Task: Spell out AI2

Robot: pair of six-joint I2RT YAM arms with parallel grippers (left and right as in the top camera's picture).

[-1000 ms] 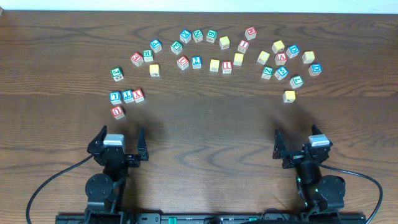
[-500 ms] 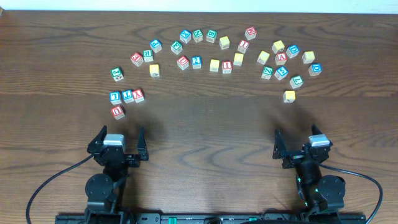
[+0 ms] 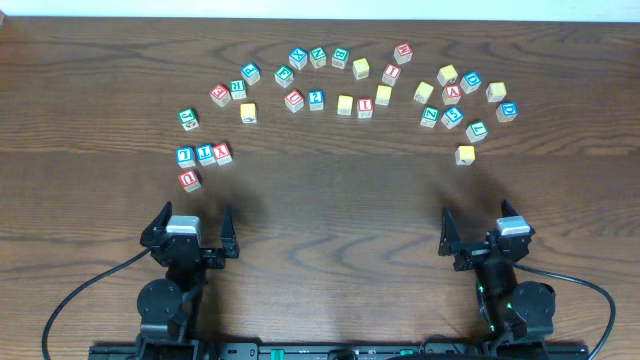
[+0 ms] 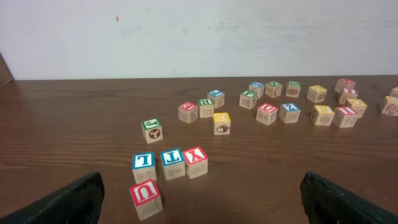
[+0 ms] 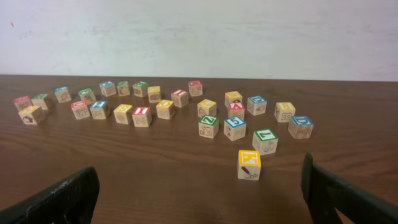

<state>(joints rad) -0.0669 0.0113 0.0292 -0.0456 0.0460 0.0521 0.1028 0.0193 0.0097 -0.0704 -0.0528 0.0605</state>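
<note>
Left gripper [image 3: 193,225] and right gripper [image 3: 478,230] gape empty. I'd drop the right straight onto bare table, just short of the lone yellow cube; red "I" cube [image 3: 365,106] and blue "2" cube [image 3: 316,98] lie mid-arc.

I'm seeing frame edges cutting off the left gripper [image 4: 200,185] and right gripper [image 5: 199,168], with letters blurring on far cubes [image 5: 31,114].

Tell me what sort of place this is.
Probably a robotics lab bench, not a home: a left arm and right arm with trailing cables are mounted at the edge of a dark wood table, facing a bare white wall, with alphabet cubes scattered.
</note>
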